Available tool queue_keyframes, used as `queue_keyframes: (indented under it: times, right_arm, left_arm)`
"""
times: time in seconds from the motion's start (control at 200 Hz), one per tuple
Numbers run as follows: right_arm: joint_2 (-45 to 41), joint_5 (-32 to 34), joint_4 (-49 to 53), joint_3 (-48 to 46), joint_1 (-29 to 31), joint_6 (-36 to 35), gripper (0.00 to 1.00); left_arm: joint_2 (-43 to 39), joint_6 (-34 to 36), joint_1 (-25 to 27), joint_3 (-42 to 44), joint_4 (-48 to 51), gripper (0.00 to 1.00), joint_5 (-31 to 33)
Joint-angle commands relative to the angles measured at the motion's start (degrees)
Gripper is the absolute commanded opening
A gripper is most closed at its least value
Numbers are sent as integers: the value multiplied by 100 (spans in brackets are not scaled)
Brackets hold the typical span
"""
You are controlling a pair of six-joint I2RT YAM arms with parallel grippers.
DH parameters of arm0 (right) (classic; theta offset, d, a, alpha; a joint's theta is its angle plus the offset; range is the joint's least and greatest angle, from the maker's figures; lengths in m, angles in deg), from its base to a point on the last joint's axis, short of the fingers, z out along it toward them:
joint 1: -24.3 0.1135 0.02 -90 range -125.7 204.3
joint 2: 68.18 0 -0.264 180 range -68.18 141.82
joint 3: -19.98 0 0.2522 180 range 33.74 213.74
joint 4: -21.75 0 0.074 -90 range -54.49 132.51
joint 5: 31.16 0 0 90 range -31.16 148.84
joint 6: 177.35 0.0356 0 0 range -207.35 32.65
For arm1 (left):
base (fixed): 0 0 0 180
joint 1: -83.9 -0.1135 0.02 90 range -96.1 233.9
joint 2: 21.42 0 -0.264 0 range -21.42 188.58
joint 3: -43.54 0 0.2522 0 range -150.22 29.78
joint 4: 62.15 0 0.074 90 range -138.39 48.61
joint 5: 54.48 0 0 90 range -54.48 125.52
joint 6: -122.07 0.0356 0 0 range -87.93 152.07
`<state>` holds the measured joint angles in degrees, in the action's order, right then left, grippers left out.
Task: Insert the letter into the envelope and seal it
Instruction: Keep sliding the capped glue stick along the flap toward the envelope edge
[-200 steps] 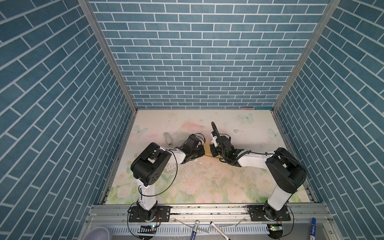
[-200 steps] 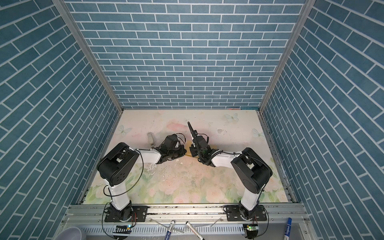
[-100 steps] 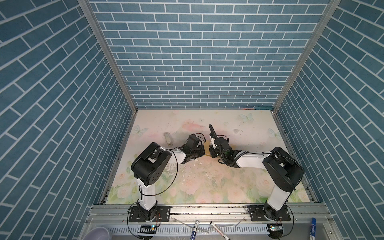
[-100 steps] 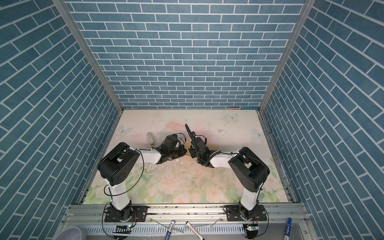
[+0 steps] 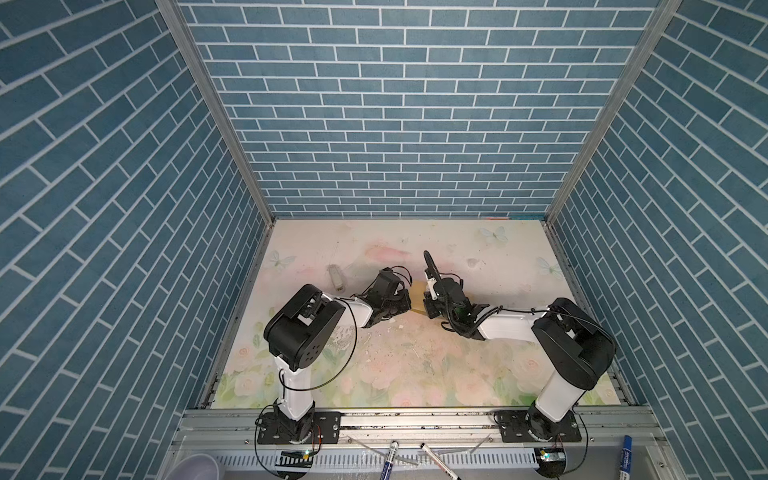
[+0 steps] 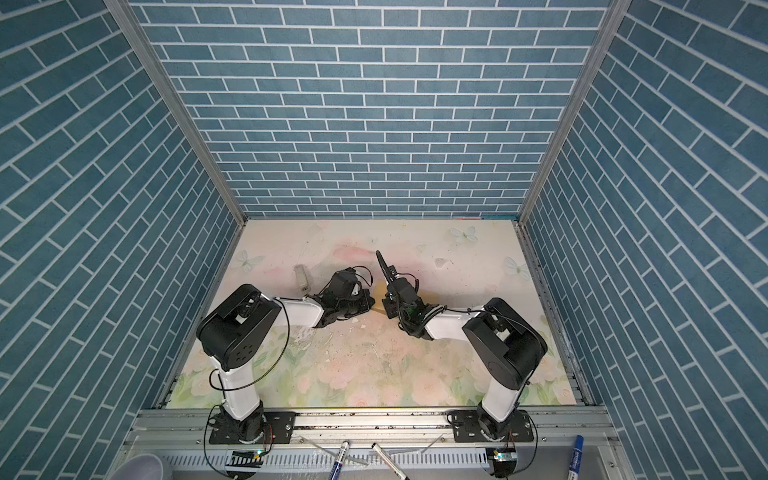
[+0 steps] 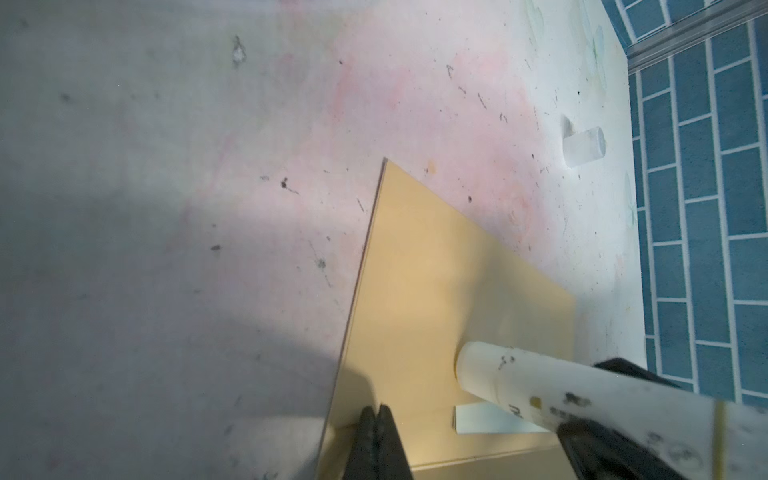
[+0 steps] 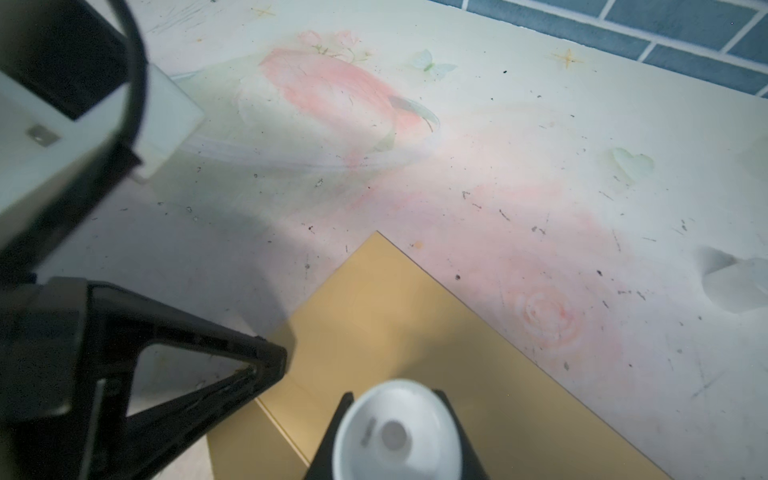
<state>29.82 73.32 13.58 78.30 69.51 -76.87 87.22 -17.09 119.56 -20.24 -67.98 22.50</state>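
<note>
The mustard-yellow envelope [image 7: 436, 282] lies flat mid-table, showing between the two grippers in both top views [image 5: 417, 289] [image 6: 380, 291]. My left gripper [image 7: 377, 409] is shut, its tips resting on the envelope by a fold line. It sits at the envelope's left end in a top view [image 5: 406, 301]. My right gripper [image 8: 395, 415] is shut on a white glue stick [image 8: 397, 432], whose open end points down at the envelope [image 8: 415, 332]. The stick [image 7: 540, 386] hovers over a small white slip [image 7: 490, 420] on the envelope. The letter shows in no view.
A white cap [image 7: 584, 145] lies on the floral table past the envelope's far corner. A small grey stick-shaped object [image 5: 336, 277] lies to the left of the left wrist. Blue brick walls close the table on three sides. Markers [image 5: 388, 459] lie at the front rail.
The right gripper with the glue stick has shifted slightly sideways over the envelope. The left gripper has stayed where it was.
</note>
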Motion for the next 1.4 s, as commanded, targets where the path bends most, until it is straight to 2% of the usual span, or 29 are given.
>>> queue_keyframes:
  times: [0.0, 1.01, 1.395]
  right_arm:
    - [-100, 518, 574, -303, -174, -220, 0]
    - [-885, 574, 874, -1361, -662, 366, 0]
    - [-836, 357, 919, -1238, -752, 411, 0]
  left_arm:
    - [430, 21, 20, 238, 1230, 0, 212]
    - [441, 39, 37, 214, 1265, 0, 224]
    - [447, 44, 32, 178, 1273, 0, 217]
